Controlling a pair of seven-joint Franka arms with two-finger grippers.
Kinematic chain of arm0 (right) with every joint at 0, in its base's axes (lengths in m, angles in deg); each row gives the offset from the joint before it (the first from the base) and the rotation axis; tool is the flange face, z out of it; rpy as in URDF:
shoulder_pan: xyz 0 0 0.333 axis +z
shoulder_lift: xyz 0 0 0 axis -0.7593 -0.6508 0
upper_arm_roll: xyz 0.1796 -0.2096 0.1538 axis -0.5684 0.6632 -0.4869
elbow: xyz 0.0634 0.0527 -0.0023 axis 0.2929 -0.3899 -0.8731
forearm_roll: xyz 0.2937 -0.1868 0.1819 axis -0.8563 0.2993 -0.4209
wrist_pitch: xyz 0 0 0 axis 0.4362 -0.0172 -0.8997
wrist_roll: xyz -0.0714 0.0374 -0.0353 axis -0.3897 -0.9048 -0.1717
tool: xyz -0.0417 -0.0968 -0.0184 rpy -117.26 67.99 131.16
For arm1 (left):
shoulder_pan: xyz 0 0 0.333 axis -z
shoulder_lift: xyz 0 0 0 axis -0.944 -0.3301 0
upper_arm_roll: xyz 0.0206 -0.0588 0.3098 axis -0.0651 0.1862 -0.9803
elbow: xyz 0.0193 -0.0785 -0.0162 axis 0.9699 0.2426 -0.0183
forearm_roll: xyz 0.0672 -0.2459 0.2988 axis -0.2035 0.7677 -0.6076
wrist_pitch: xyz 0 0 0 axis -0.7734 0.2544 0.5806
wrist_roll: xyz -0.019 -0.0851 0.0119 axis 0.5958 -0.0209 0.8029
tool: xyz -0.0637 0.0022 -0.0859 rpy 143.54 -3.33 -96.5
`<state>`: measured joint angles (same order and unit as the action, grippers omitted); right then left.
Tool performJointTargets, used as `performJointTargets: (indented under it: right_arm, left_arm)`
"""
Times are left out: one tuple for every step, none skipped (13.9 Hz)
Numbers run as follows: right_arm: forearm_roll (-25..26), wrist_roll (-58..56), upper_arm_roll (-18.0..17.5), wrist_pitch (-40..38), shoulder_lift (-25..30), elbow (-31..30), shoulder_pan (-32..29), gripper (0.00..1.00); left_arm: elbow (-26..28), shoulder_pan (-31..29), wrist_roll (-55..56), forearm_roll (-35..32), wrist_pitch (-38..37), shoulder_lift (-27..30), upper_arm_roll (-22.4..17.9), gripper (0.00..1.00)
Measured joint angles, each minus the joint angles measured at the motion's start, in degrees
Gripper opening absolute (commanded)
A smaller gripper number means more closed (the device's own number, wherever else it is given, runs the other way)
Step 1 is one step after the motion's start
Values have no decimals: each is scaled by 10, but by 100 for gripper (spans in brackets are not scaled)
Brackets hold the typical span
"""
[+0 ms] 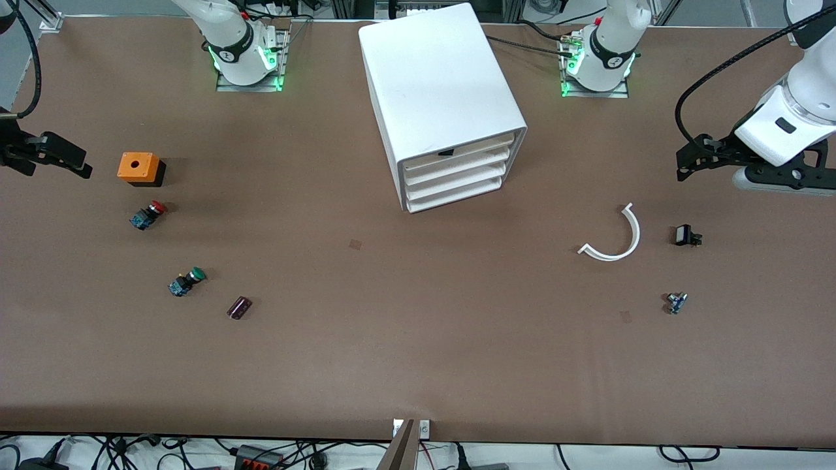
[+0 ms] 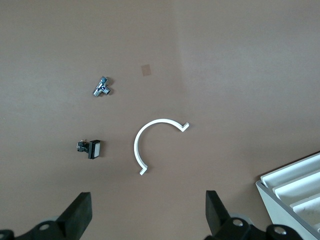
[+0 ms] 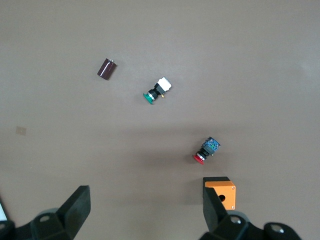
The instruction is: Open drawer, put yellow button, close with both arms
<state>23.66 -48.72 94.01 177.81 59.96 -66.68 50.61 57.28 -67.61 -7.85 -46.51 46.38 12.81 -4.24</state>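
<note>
The white cabinet (image 1: 444,98) stands mid-table between the arm bases. Its uppermost drawer (image 1: 457,151) is shut, as are the three lower ones; a corner of the cabinet (image 2: 295,192) shows in the left wrist view. The yellow button shows in the front and right wrist views. My left gripper (image 1: 693,158) hangs open and empty above the table's left-arm end; from its wrist camera the left gripper (image 2: 148,215) has only bare table between its fingers (image 2: 80,214). My right gripper (image 1: 64,156) hangs open and empty above the right-arm end, close to the yellow button; the right gripper (image 3: 145,212) holds nothing.
Toward the right arm's end lie the yellow button, a red-capped button (image 1: 149,214), a green-capped button (image 1: 187,282) and a purple cylinder (image 1: 239,307). Toward the left arm's end lie a white curved strip (image 1: 614,238), a small black part (image 1: 686,235) and a metal fitting (image 1: 676,303).
</note>
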Motion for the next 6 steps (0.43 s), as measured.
performJointTargets:
  right_arm:
    - [0, 0, 0, 0, 0, 0, 0, 100]
    - [0, 0, 0, 0, 0, 0, 0, 100]
    - [0, 0, 0, 0, 0, 0, 0, 100]
    - [0, 0, 0, 0, 0, -1, 0, 100]
    - [0, 0, 0, 0, 0, -1, 0, 100]
    - [0, 0, 0, 0, 0, -1, 0, 100]
  left_arm:
    - [2, 0, 0, 0, 0, 0, 0, 100]
    - [3, 0, 0, 0, 0, 0, 0, 100]
    - [3, 0, -1, 0, -1, 0, 0, 100]
    - [3, 0, -1, 0, -1, 0, 0, 100]
    - [3, 0, -1, 0, -2, 1, 0, 100]
    - [4, 0, -2, 0, -4, 1, 0, 100]
